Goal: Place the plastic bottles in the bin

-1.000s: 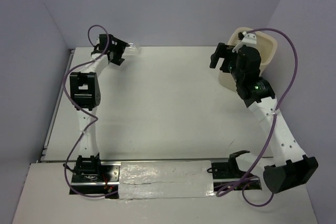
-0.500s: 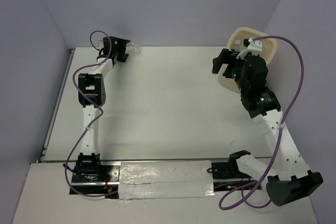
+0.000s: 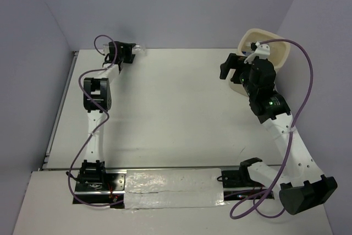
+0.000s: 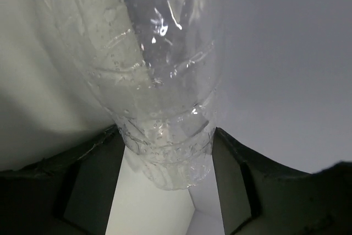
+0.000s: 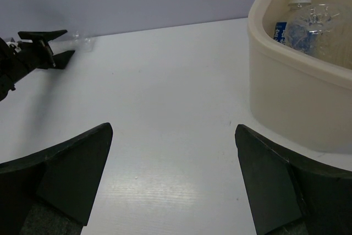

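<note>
A clear crinkled plastic bottle (image 4: 159, 81) lies at the table's far left back (image 3: 141, 50), close to the wall. My left gripper (image 4: 168, 163) is closing on its lower body, with a dark finger (image 4: 93, 180) at each side. In the top view the left gripper (image 3: 132, 52) is reached out to that far edge. The cream bin (image 3: 278, 53) stands at the far right. It holds a crinkled clear bottle (image 5: 319, 28) and a blue-labelled, white-capped bottle (image 5: 287, 28). My right gripper (image 5: 173, 174) hangs open and empty over bare table, just left of the bin (image 5: 286, 92).
Lilac walls close the table at the back and on both sides. Purple cables loop off both arms, and one of them (image 3: 305, 70) arcs beside the bin. A strip of silver tape (image 3: 173, 190) lies between the arm bases.
My left gripper has gone from wide open to closing on the clear bottle, after reaching slightly farther back. The right arm shifted a little beside the bin, still open.
</note>
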{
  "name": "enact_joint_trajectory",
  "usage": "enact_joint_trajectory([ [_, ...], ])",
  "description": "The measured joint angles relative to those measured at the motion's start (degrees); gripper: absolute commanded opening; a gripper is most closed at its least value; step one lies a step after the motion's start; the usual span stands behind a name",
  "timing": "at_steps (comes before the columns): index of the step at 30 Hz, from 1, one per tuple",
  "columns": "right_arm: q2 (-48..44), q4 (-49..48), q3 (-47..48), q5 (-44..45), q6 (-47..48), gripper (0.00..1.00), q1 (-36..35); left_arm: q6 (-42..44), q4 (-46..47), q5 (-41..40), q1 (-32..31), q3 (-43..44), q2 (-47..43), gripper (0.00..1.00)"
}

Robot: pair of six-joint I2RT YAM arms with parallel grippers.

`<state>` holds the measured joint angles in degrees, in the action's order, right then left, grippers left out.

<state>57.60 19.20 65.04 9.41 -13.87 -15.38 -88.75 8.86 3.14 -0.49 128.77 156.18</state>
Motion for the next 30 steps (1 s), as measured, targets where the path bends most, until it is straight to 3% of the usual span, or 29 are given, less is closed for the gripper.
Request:
enact_joint_trajectory([
  [4,0.0,0.0,-0.2,0.2,0.0,1.00,-0.3,1.3,2.2,1.6,0.0,-10.3,-6.5,0.70],
  [11,1.2,2.1,0.7,0.2,0.0,1.00,-1.3,12.5,-5.7,6.3,0.1,-26.8,-24.7,0.68],
  [15,2.2,5.1,2.9,-0.4,0.0,1.00,-2.1,26.0,-14.3,12.4,0.1,-33.0,-39.8,0.65],
  [20,2.6,8.5,6.7,-3.9,0.3,1.00,-2.7,44.2,-23.3,22.1,-0.6,-45.5,-60.4,0.73],
  [23,5.4,12.2,12.1,-8.4,0.2,1.00,-3.0,55.6,-31.6,25.3,-4.6,-50.2,-67.6,0.73],
  [26,9.5,13.0,16.8,-15.8,-1.1,1.00,-3.3,63.0,-37.1,26.6,-12.4,-55.4,-70.9,0.73],
  [30,13.4,12.9,17.2,-22.8,-5.9,1.00,-5.1,64.8,-40.2,30.0,-19.3,-62.9,-74.5,0.71],
])
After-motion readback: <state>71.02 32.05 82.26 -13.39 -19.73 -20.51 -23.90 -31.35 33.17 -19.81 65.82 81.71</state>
